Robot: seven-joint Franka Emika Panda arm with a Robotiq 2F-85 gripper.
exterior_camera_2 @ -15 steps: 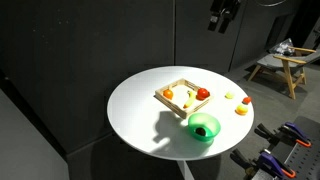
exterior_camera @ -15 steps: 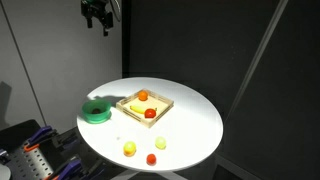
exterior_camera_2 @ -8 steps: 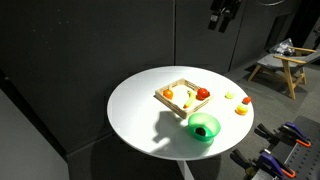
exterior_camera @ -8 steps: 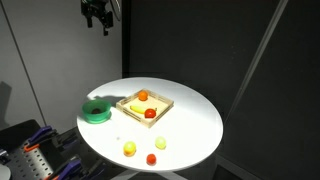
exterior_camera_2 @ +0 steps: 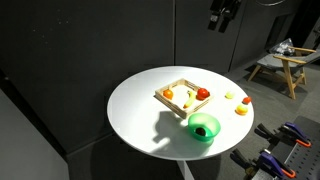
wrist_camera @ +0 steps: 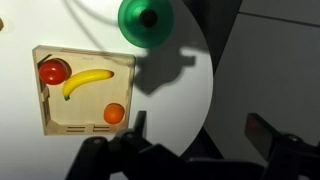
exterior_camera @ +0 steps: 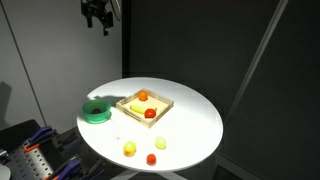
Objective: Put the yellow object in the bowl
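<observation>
- Hand (exterior_camera: 97,18): hangs high at the top of both exterior views, fingers pointing down, well apart from everything on the worktop. Its two fingers (wrist_camera: 137,124) stand wide apart along the lower edge of the wrist view, with nothing between them.
- Arm: only its dark last segment shows above the hand, coming in from the top of the frame.
- Worktop (exterior_camera: 190,120): round and white, against dark panels.
- Yellow object (exterior_camera: 130,149): small and roundish, lying loose on the worktop near its front edge in an exterior view, well apart from the bowl and outside the tray.
- Bowl (exterior_camera: 97,111): bright green with a wide rim, upright, just beside the wooden tray. It sits at the top of the wrist view.
- Wooden tray (exterior_camera: 160,109): square and light-coloured, near the worktop's middle. It holds a banana (wrist_camera: 85,82), a red piece (wrist_camera: 52,71) and an orange piece (wrist_camera: 114,114).
- Loose orange piece (exterior_camera: 160,144) and loose red piece (exterior_camera: 150,160): near the yellow object, not touching it.
</observation>
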